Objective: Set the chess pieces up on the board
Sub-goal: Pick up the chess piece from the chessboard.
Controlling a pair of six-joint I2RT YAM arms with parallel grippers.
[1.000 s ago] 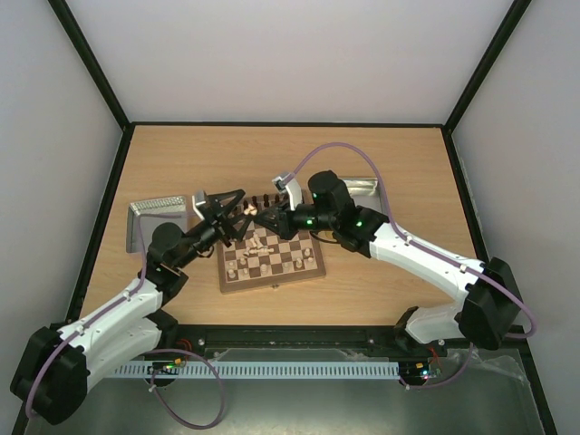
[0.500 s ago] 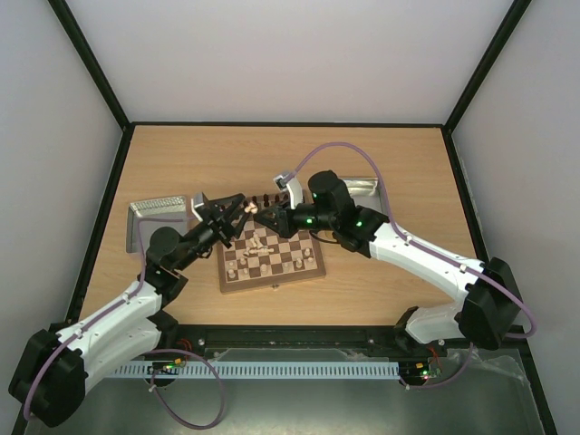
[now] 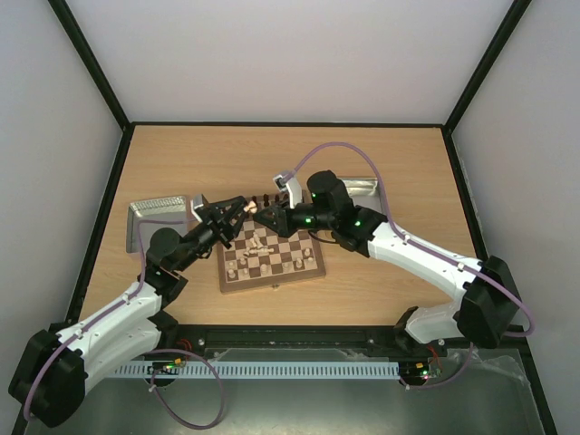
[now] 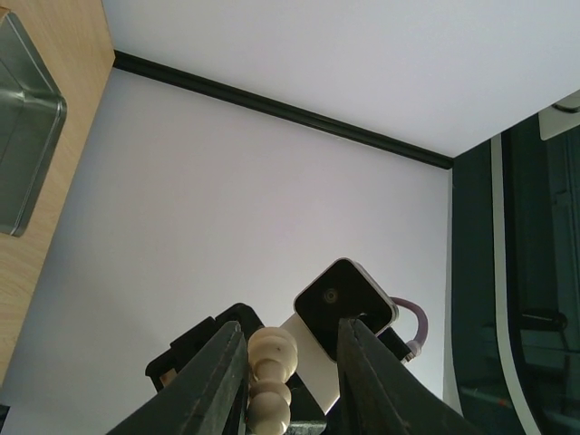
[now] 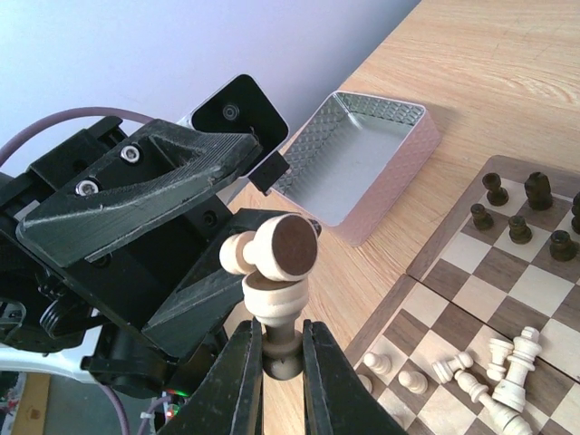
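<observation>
My right gripper (image 5: 283,332) is shut on the neck of an upside-down pale chess piece (image 5: 272,301), held above the table to the left of the board (image 5: 426,256). A second pale piece (image 5: 285,245) lies sideways on its upturned base. My left gripper (image 4: 290,328) reaches around that spot with its jaws partly closed. A pale piece (image 4: 272,355) rests against one finger, with a gap to the other. In the top view both grippers (image 3: 237,211) (image 3: 263,218) meet over the far left corner of the board (image 3: 272,285). Several pale pieces (image 5: 494,367) stand or lie on the board.
Dark pieces (image 5: 521,217) line the board's far rows. An open metal tin (image 5: 362,163) sits on the table just left of the board, and another tin (image 3: 362,188) lies behind the right arm. The right wrist camera (image 4: 344,299) is close in front of my left fingers.
My left gripper's jaws have narrowed from wide open to close around the pale piece, and it has edged toward the right gripper. The right gripper has stayed shut and still.
</observation>
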